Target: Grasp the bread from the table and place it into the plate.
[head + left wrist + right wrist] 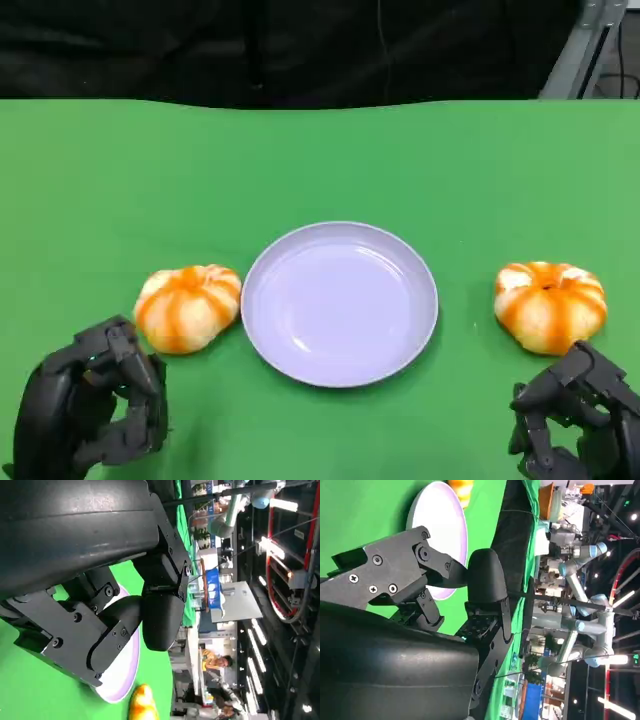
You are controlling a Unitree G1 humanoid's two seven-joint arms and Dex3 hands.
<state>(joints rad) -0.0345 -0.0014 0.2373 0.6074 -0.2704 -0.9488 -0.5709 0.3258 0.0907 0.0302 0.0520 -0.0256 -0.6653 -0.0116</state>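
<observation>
Two breads (188, 307) (550, 305) flanking plate (340, 302)

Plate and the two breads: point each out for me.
plate (425, 300), head view, bare right rim.
left bread (187, 305), head view, middle of its top.
right bread (550, 303), head view, middle of its top.

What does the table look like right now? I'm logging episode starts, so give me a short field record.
surface: green table
plate: centre, nothing in it
left bread: on table, beside plate's left rim
right bread: on table, apart from plate
left hand: near left bread, fingers curled, holding nothing
right hand: just below right bread, holding nothing
task state: no bread in plate yet
</observation>
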